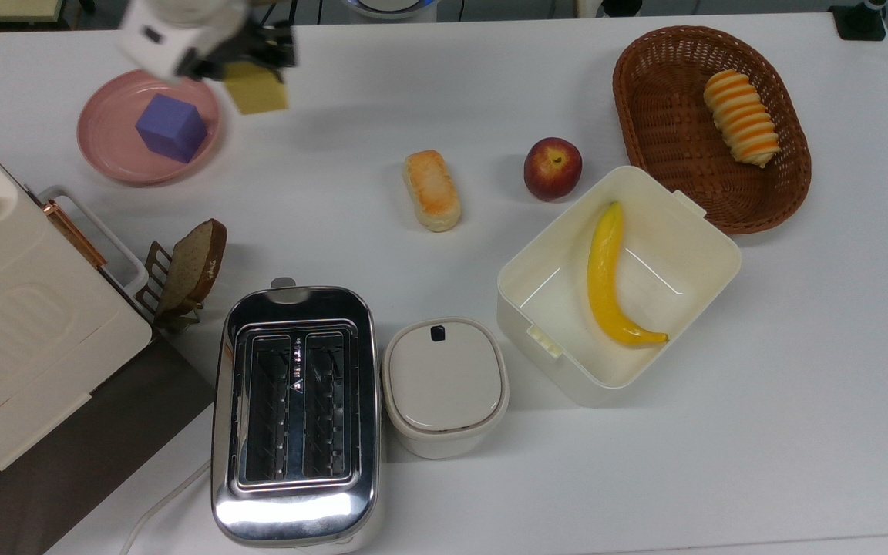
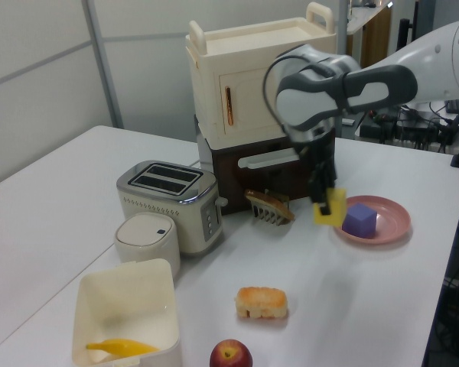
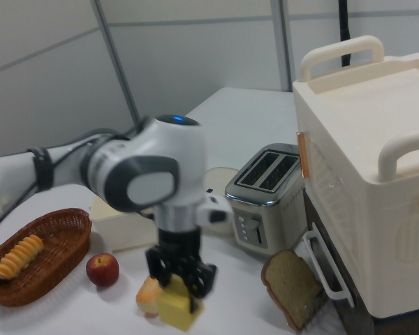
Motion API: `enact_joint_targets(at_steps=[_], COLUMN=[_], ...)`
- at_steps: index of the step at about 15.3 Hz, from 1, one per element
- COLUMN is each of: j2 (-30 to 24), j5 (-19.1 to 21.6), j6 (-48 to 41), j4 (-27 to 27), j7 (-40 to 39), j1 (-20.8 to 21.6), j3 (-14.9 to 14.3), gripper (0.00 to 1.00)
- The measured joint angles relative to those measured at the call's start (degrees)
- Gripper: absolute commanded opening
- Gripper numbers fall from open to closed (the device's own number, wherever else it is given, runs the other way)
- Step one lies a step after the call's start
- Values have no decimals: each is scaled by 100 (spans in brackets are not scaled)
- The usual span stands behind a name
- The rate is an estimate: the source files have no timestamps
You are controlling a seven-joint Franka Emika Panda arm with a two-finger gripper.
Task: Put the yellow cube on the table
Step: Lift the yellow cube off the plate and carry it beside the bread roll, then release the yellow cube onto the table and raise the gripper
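Aloft beside the pink plate [image 1: 105, 158], the gripper [image 1: 255, 73] pinches the yellow cube [image 1: 257, 89] between closed fingers, clear of the table [image 1: 413, 100]; the purple cube [image 1: 171, 128] sits on the plate.

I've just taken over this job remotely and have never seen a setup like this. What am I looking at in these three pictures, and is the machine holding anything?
It is one robot arm with a two-fingered hand. The top view looks straight down on the white table; the left view and right view look across it from opposite sides.

The hand is shut on the yellow cube, held in the air just off the pink plate. The purple cube sits on that plate.

On the table there are also a toaster, a small lidded pot, a cream box with a banana in it, a bread roll, an apple, a wicker basket holding a striped pastry, a slice of bread in a rack, and a cream cabinet.
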Motion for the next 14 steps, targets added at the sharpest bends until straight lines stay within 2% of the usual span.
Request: enact_joint_targets(at_steps=[1, 3, 6, 10, 12, 14], j2=[27, 225, 632, 1179, 1270, 1272], j5=[0, 0, 0, 0, 0, 0], j6=[0, 113, 840, 1661, 1769, 1770], j4=[-10, -44, -97, -104, -95, -76], j7=[258, 686, 1218, 1787, 1840, 1885], j1=[246, 629, 622, 621, 619, 619], j3=[16, 69, 297, 474, 502, 534], gripper=[7, 14, 25, 33, 100, 100])
